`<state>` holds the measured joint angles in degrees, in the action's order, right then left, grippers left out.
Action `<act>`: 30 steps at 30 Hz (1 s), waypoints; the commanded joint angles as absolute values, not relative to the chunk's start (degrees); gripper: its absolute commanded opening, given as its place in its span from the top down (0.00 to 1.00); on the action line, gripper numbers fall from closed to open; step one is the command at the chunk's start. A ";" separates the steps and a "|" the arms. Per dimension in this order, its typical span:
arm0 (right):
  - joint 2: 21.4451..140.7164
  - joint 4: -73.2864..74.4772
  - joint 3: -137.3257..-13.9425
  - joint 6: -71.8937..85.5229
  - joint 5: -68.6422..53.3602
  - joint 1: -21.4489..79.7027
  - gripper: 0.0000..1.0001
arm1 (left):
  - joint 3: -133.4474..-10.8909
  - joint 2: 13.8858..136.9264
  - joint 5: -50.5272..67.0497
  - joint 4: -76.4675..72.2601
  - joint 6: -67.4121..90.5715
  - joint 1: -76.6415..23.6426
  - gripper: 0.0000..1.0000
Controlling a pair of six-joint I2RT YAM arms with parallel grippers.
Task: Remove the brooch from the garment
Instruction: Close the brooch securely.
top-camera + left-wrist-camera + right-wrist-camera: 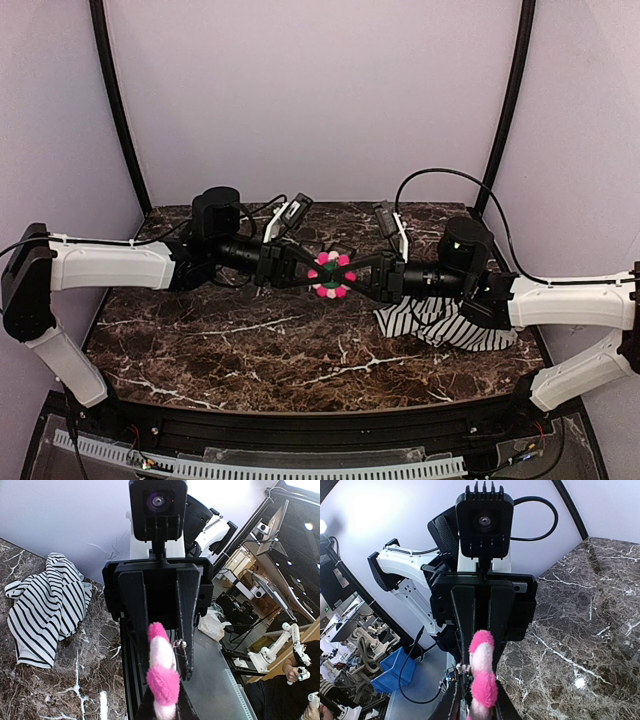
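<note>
the brooch hangs mid-air, dead ahead of both tips, well apart from the garment lying below the right gripper. the left gripper pinches it; the right's jaws flank it, grip unclear.

Overhead; wrist cameras face-to-face across brooch

Pale lilac walls close in on three sides, black poles curving up at the back corners. Below, a dark marble table, white-veined, catching a glint of light. Past its edge there's a busy lab: blue bin, cluttered benches, ceiling lamps glowing.
</note>
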<state>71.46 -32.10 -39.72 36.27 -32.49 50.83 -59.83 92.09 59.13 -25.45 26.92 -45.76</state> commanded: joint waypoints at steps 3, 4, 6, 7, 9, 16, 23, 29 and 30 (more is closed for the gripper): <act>71.81 -32.45 -42.64 35.55 -31.36 50.71 0.82 | -58.95 90.62 58.08 -23.38 26.04 -45.44 0.99; 71.95 -32.05 -42.83 35.51 -31.30 50.75 0.82 | -59.01 90.62 58.09 -23.38 26.03 -45.44 0.99; 72.15 -31.72 -42.96 35.53 -31.16 50.71 0.82 | -58.99 90.62 58.10 -23.30 25.94 -45.44 0.99; 72.16 -31.69 -42.98 35.51 -31.05 50.71 0.83 | -59.02 90.62 58.10 -23.18 25.86 -45.44 0.99; 72.18 -31.47 -43.06 35.52 -30.97 50.66 0.83 | -59.01 90.62 58.03 -23.04 25.77 -45.44 0.99; 72.25 -31.22 -42.86 35.85 -30.59 50.30 0.83 | -59.09 90.62 57.87 -22.61 25.37 -45.44 0.99; 71.73 -31.47 -42.21 36.47 -29.93 49.89 0.83 | -59.08 90.41 57.19 -22.20 25.03 -45.44 0.99; 71.58 -31.28 -41.92 37.33 -29.54 49.34 0.83 | -59.08 90.18 57.18 -21.95 24.87 -45.44 0.99; 71.60 -31.21 -41.92 37.49 -29.53 49.23 0.83 | -59.07 90.20 57.20 -21.96 24.87 -45.44 0.99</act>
